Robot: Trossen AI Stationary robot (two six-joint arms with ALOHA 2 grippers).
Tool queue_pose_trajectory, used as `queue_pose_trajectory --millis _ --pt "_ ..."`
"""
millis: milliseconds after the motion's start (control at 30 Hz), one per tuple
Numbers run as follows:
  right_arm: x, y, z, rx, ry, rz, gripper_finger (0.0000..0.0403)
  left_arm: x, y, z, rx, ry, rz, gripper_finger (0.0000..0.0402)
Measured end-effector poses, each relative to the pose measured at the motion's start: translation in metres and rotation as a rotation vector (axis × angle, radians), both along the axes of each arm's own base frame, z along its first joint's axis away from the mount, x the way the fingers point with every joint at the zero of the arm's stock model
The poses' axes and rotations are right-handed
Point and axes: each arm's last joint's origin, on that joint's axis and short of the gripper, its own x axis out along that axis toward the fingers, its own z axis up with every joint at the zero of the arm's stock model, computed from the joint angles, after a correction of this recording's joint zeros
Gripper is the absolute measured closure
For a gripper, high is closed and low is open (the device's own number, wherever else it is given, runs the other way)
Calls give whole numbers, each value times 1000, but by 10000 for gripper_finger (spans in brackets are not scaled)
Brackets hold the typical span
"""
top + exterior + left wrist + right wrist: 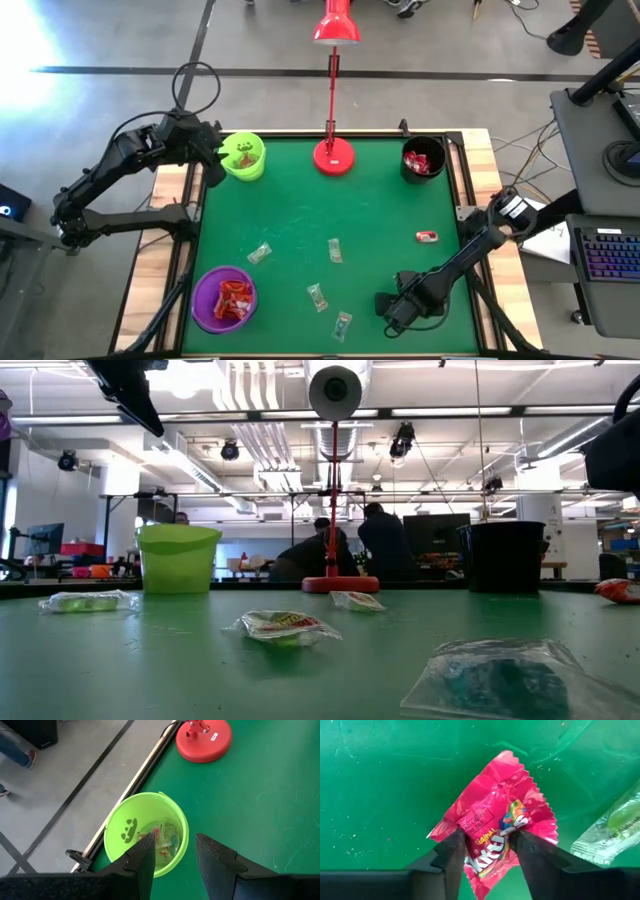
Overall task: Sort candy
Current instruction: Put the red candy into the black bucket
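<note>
Sorting approx. half done: right gripper [487, 852] at table's near edge is closing on a red candy [495, 820]; four clear sweets [317, 297] plus one red loose mid-table. Cups hold the rest. Left gripper [172, 855], spread, over lime cup [145, 832], far-left corner.

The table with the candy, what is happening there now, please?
The right gripper is low over the green table near its front edge, closing on a red candy packet. The left gripper hangs open above the lime-green cup, which already holds sweets. The purple cup and black cup hold some too. Several clear greenish candies lie unsorted on the table.
</note>
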Motion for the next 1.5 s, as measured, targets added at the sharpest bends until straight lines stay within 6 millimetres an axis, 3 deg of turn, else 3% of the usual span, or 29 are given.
queue_pose_trajectory --millis 500,767,1033,1500 --pt "3 3 2 13 -15 1 381 0 0 0 0 -1 0 278" --pt "16 14 21 51 -78 19 388 0 0 0 1 -1 1 278" --pt "25 19 46 -23 -90 46 390 0 0 0 0 -1 1 278" --pt "26 19 49 -31 -98 44 393 0 0 0 2 -1 0 278"
